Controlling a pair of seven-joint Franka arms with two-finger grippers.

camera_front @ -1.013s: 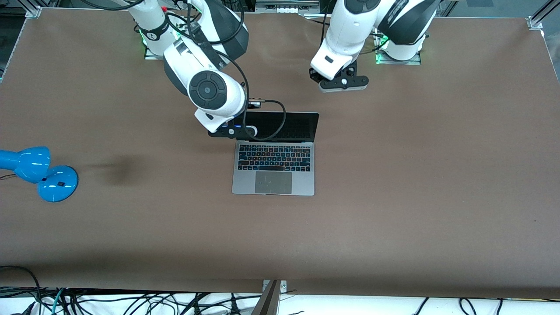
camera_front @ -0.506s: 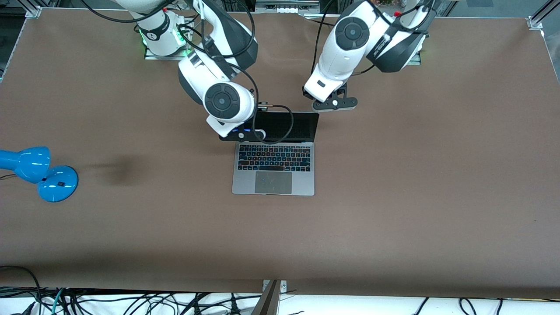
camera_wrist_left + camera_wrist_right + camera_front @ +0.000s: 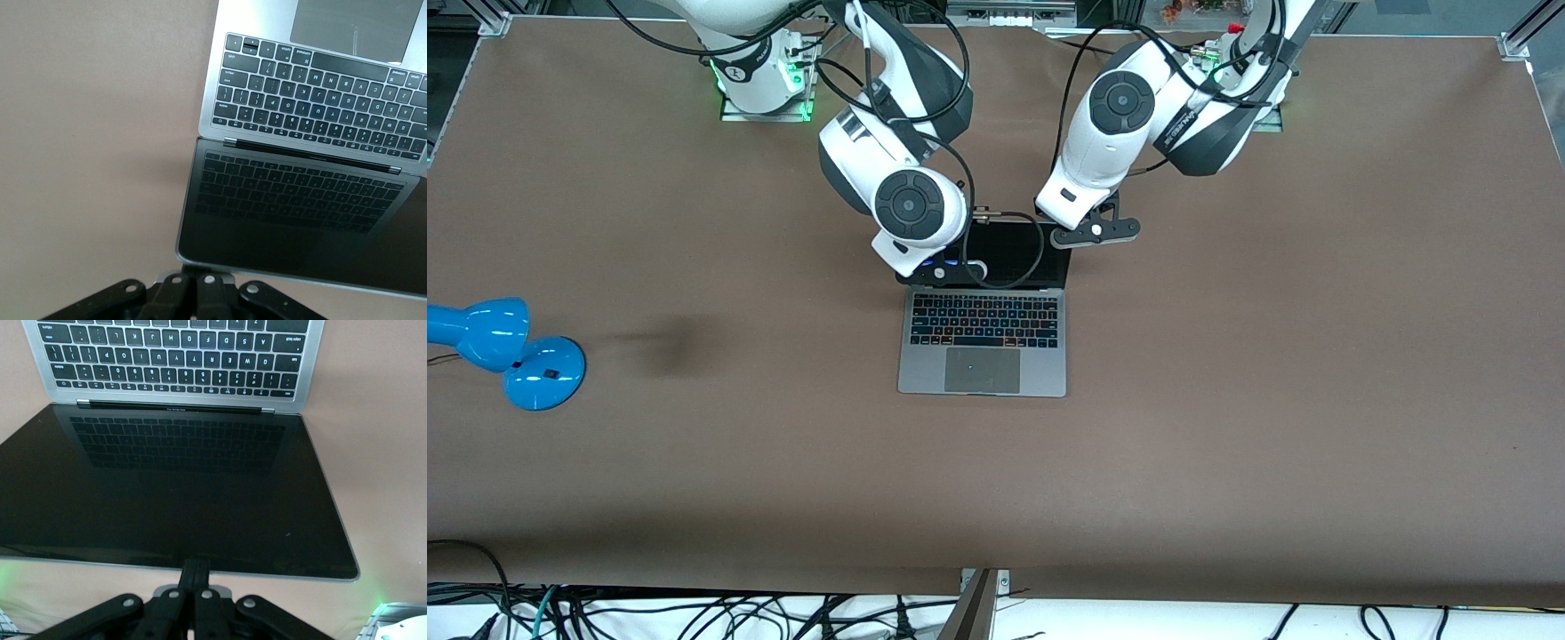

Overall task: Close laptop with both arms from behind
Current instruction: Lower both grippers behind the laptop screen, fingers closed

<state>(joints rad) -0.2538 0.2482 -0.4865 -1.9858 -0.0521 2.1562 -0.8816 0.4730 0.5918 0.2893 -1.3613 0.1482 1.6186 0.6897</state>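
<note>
The space-grey laptop (image 3: pixel 983 356) lies open in the middle of the table, keyboard toward the front camera and its black screen (image 3: pixel 1009 253) leaning back. My right gripper (image 3: pixel 943 267) is shut and empty, at about the middle of the screen's top edge. In the right wrist view the shut gripper (image 3: pixel 195 565) meets the top edge of the lid (image 3: pixel 167 487). My left gripper (image 3: pixel 1092 233) is shut and empty at the lid's top corner toward the left arm's end. In the left wrist view it (image 3: pixel 192 269) sits right at the lid's corner (image 3: pixel 200 257).
A blue desk lamp (image 3: pixel 507 351) stands on the brown table (image 3: pixel 1272 356) at the right arm's end, well apart from the laptop. Cables hang along the table's front edge (image 3: pixel 694 613).
Both arms have come in toward the laptop. The left gripper has dropped to the lid's top corner, and the right gripper has slid along the lid toward its middle. The lid's angle looks unchanged.
</note>
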